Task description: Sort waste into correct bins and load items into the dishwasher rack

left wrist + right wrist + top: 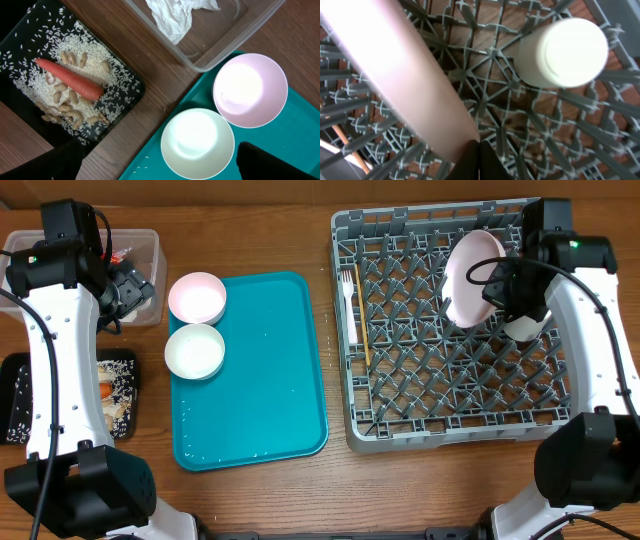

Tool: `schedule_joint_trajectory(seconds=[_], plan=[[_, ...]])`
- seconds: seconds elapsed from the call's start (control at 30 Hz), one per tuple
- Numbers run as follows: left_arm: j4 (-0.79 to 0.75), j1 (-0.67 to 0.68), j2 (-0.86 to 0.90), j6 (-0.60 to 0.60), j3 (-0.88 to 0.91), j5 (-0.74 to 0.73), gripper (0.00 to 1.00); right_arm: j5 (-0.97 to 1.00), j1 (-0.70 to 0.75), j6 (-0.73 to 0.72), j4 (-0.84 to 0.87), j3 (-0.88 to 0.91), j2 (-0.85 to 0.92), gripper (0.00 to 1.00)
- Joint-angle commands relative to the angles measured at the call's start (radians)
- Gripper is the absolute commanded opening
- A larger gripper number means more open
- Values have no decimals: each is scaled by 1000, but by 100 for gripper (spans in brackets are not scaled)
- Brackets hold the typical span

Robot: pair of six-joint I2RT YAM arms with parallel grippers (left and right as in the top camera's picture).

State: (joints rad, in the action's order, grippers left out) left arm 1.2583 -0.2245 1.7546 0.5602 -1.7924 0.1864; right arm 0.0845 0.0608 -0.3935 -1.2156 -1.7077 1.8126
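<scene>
The whitish-pink plate (pixel 470 275) stands on edge among the pegs of the grey dishwasher rack (pixel 450 430). My right gripper (pixel 480 160) is shut beside the plate's rim (pixel 405 75), its fingers pressed together with nothing between them. A white cup (pixel 565 52) stands upside down just to the right. The fork (pixel 348 295) and wooden stick (pixel 362 330) lie at the rack's left side. My left gripper (pixel 157 150) hangs open to the left of the white bowl (pixel 197 142), with the pink bowl (pixel 250 90) next to it. The black tray (pixel 15 50) holds a carrot (pixel 70 80), rice and scraps. A napkin (pixel 175 15) lies in the clear tub (pixel 210 55).
Both bowls sit at the left end of the teal tray (pixel 270 380), which lies between the bins and the rack. A few rice grains are scattered on the teal tray. The left arm (pixel 60 350) reaches over the black tray.
</scene>
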Motion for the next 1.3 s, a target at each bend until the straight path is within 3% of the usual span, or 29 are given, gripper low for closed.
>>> schedule_joint_trajectory(seconds=[0.0, 0.53, 0.83, 0.97, 1.07, 1.13, 1.23, 1.27], plan=[[-2, -2, 0, 16, -10, -3, 100, -27, 0, -7, 53, 41, 1, 4], [-2, -2, 0, 16, -10, -3, 100, -150, 0, 119, 155, 48, 1, 5], [-2, -2, 0, 16, -10, -3, 100, -636, 0, 296, 88, -93, -56, 4], [-2, -2, 0, 16, -10, -3, 100, -733, -6, 296, 83, -121, -119, 8], [-2, -2, 0, 16, -10, -3, 100, -734, -37, 289, 57, -121, -154, 15], [-2, -2, 0, 16, -10, -3, 100, -733, -85, 289, 34, -121, -163, 28], [-2, -2, 0, 16, -10, -3, 100, -729, -177, 288, 32, -113, -162, 75], [-3, -2, 0, 16, -10, -3, 100, -726, -231, 288, 52, -105, -161, 100]])
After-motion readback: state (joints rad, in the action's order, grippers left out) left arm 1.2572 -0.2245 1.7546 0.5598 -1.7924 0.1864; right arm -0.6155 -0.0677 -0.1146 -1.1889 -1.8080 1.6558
